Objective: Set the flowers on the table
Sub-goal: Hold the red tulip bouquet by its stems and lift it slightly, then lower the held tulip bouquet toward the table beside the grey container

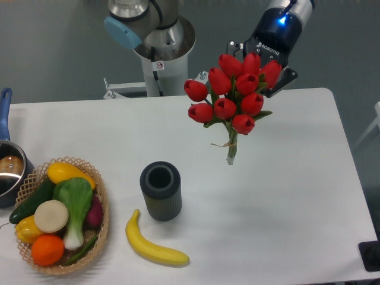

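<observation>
Clearly, the gripper (256, 59) was clenched on the flowers (233, 89), though the red heads hid its fingers. The bunch hung below it, stem ends pointing down, apparently clear of the table (285, 178). The bare stretch under the stems looked the best landing spot: lowering gently until the stems lay flat, away from the dark cup (160, 190) and banana (155, 248) well off to the side.

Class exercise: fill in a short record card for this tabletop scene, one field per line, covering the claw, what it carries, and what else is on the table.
claw: fingertips hidden behind the blooms
flowers: red tulips, held above the table, stem ends down
table: white
cup: dark ribbed, upright, open top
banana: lying in front of the cup
basket: wicker, holds vegetables and fruit
pot: at left edge
</observation>
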Robot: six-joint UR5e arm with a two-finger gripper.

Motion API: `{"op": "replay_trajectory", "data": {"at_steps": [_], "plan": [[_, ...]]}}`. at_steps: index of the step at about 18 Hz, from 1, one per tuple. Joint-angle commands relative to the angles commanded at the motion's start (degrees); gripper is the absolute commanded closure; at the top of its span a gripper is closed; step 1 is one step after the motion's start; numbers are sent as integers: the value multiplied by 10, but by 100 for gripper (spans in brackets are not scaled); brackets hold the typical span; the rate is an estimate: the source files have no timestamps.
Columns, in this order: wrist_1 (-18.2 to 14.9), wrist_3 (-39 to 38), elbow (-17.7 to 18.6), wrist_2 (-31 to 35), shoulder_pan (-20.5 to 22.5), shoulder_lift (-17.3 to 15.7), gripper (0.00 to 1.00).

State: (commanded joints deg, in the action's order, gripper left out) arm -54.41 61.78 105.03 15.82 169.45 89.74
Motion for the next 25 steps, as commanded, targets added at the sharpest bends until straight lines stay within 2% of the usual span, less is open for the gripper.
{"op": "replay_trajectory", "data": {"at_steps": [7, 10, 14, 18, 22, 25], "plan": [[0, 4, 20, 13, 7, -14, 64], [-1, 1, 20, 131, 6, -29, 64], [-5, -1, 20, 242, 6, -45, 64], [-11, -14, 20, 395, 3, -53, 64], [-19, -11, 20, 491, -1, -19, 64], [-18, -11, 19, 522, -13, 18, 64]]}}
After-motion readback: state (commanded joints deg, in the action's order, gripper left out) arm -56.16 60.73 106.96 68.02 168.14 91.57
